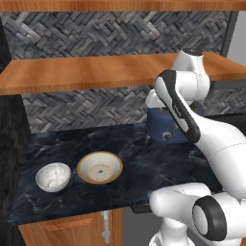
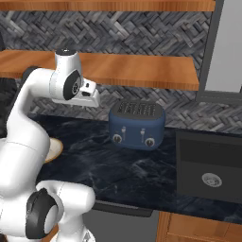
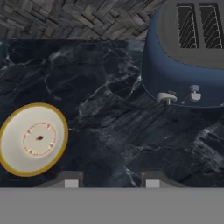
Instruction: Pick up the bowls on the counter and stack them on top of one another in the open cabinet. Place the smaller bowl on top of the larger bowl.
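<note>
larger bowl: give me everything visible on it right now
The larger bowl is wide and shallow, cream inside with an orange-tan rim and a faint ring of dots around a dark centre mark, clearest in the hand view. It looks ceramic. It sits upright on the dark marble counter, just right of the smaller bowl, close but apart. It holds nothing, and no part of the robot touches it.

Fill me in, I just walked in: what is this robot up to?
The arm is held above the counter with its gripper open and empty, looking down at the larger bowl. That bowl and the smaller bowl sit side by side on the counter, untouched. The open cabinet shelf above holds neither bowl yet. A blue toaster stands to the right.
</note>
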### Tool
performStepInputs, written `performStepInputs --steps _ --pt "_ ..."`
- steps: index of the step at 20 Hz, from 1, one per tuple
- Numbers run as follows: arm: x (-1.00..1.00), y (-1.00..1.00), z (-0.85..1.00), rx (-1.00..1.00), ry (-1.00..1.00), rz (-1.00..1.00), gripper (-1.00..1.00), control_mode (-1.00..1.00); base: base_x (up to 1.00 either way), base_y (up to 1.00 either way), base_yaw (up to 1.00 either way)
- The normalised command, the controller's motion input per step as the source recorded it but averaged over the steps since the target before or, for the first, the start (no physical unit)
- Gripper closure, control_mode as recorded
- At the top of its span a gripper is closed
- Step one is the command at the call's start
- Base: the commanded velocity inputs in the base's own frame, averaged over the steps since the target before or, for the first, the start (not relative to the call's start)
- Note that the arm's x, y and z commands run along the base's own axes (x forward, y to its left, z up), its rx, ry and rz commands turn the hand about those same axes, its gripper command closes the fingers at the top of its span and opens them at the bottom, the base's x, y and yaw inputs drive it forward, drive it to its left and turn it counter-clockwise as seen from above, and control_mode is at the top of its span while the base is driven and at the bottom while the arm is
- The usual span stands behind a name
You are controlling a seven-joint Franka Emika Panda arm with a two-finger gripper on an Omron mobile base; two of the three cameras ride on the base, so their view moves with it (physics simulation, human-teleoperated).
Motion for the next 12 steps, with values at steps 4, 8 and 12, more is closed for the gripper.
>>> performStepInputs --steps 4,8,12 --pt "-0.09 0.00 0.00 0.00 -0.01 0.00 -1.00 -1.00 0.00 0.00 0.00" --pt "-0.38 0.00 0.00 0.00 -0.04 0.01 -1.00 -1.00 0.00 0.00 0.00" --pt "-0.53 0.01 0.00 0.05 -0.03 0.02 -1.00 -1.00 0.00 0.00 0.00"
